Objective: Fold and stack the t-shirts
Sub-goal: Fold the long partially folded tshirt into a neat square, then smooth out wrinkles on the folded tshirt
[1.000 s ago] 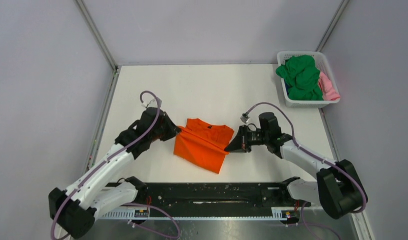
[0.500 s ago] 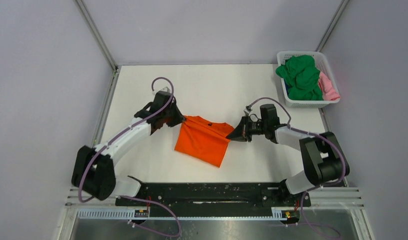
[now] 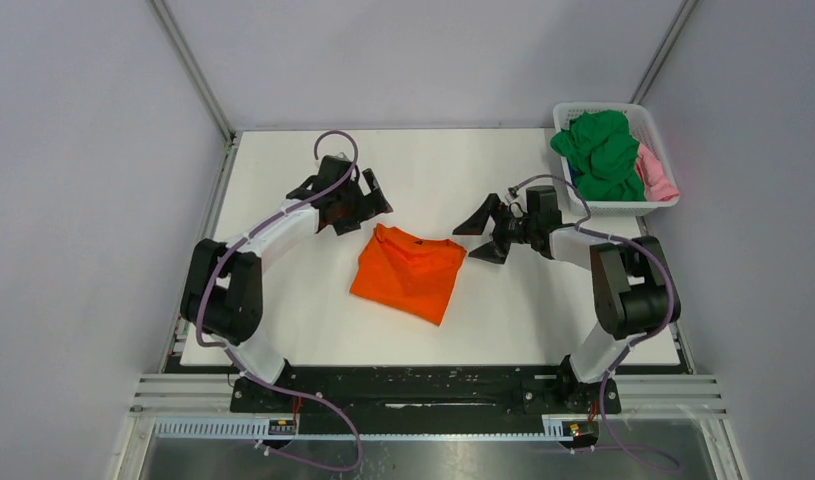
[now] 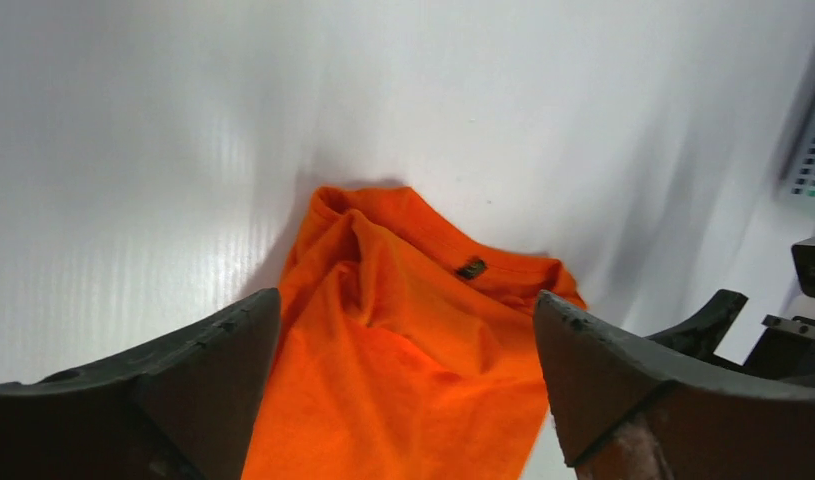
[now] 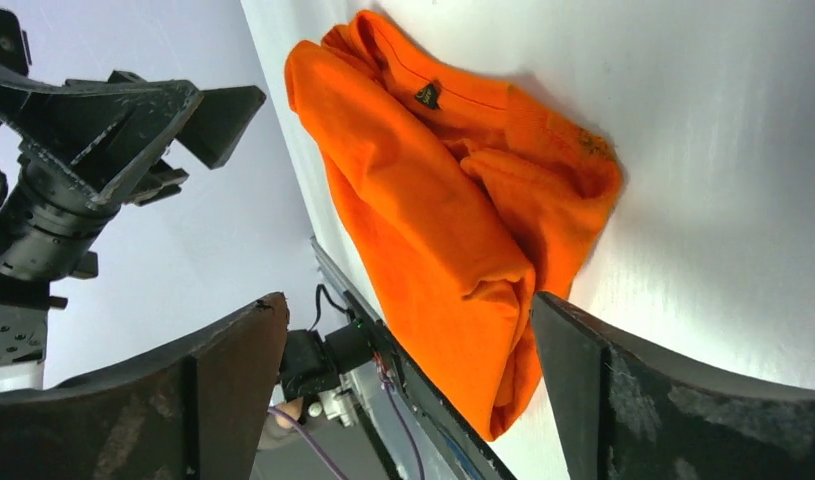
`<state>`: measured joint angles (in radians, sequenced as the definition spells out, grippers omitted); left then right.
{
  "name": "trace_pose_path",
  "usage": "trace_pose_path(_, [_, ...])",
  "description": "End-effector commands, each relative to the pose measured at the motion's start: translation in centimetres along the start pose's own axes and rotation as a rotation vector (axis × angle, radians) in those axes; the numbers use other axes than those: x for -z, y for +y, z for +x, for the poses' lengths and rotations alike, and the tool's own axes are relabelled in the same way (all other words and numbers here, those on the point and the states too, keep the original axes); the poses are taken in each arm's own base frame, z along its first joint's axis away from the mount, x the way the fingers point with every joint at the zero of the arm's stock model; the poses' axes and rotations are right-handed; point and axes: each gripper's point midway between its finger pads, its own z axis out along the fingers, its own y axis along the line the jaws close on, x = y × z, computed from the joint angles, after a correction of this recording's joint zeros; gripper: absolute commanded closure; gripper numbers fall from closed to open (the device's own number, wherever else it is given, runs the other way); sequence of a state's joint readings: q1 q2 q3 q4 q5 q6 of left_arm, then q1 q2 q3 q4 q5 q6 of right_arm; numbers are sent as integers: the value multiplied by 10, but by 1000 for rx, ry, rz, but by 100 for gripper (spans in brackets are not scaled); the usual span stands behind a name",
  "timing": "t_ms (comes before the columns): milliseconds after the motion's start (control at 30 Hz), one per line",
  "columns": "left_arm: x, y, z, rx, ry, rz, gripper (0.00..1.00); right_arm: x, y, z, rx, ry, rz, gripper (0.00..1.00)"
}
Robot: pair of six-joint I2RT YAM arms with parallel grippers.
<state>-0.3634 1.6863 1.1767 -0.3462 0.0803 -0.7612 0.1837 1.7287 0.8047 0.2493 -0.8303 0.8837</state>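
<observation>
White tabletop [image 3: 433, 170] carries 1 orange t-shirt [image 3: 408, 275], folded at its centre. The left tool [image 3: 366, 208] and right tool [image 3: 475, 238], clamped on its edges a second ago, now hang spread wide beside it, so this fold looks laid. 1 basket [image 3: 603, 207] at far right holds 1 green t-shirt [image 3: 603, 150] and 1 pink t-shirt [image 3: 658, 175].

The white table [image 3: 433, 170] bears a folded orange t-shirt [image 3: 408, 275] centrally; a white basket [image 3: 613, 207] at far right.
</observation>
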Motion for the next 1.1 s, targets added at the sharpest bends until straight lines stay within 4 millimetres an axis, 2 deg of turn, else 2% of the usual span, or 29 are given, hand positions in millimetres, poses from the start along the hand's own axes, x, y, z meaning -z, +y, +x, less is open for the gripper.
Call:
trace_pose_path(0, [33, -31, -12, -30, -47, 135, 1, 27, 9, -9, 123, -117, 114, 1])
trace_pose_path(33, [39, -32, -6, -32, -38, 155, 1, 32, 3, -7, 139, -139, 149, 0])
trace_pose_path(100, [46, -34, 9, -43, -13, 195, 1, 42, -7, 11, 145, -134, 197, 0])
trace_pose_path(167, [51, -42, 25, -66, 20, 253, 1, 44, -2, 29, 188, -116, 192, 1])
trace_pose_path(267, [48, -53, 45, -98, 75, 295, 1, 35, 14, 61, 272, -54, 149, 0])
trace_pose_path(367, [40, -52, 54, -84, 112, 283, 1, 22, 32, 74, 314, -38, 85, 1])
trace_pose_path(500, [22, -49, 50, -75, 105, 257, 1, 5, 38, 62, 307, -48, 82, 0])
trace_pose_path(633, [-5, -56, 39, -70, 126, 234, 1, -18, 43, 47, 293, -38, 72, 0])
trace_pose_path(800, [-38, -50, 29, -38, 151, 184, 1, -46, 31, 23, 268, -31, 139, 1])
trace_pose_path(933, [-58, -26, 29, -10, 154, 91, 1, -58, 7, 4, 198, -84, 230, 0])
trace_pose_path(1067, [-67, 12, 36, 39, 174, -17, 1, -56, -34, -11, 130, -150, 390, 0])
